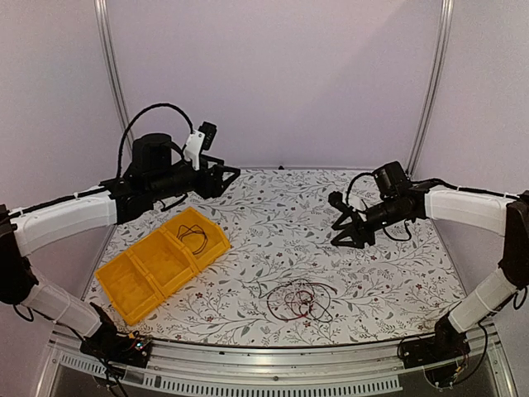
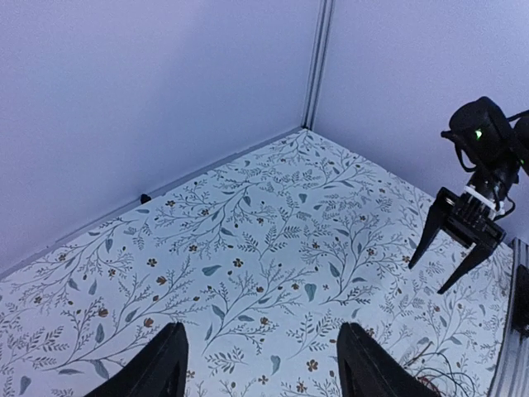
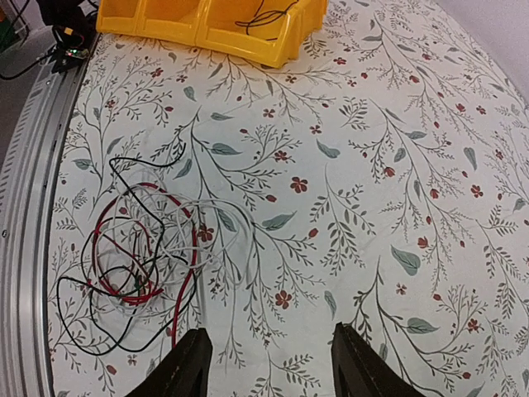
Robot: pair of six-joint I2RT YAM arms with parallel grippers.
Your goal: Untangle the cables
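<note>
Cables lie in 1 loose tangle on the table, near its front edge, approx. between the 2 arms. Step in hand, I'd judge: pull 1 strand free. Best pick is an outer loop, e.g. the black one sticking out at the pile's edge. Lift it slowly so the rest doesn't drag along; the other arm could pin the heap. The tangle has thin red, black & whitish wires overlapping in rough circles, w/ red coiled tightest near the centre. 1 black wire sits in the yellow bin, well apart from the pile. Right gripper hangs above the table beside the pile, jaws apart, holding nothing. Left gripper is raised near the bin's far end, also spread & empty.
</note>
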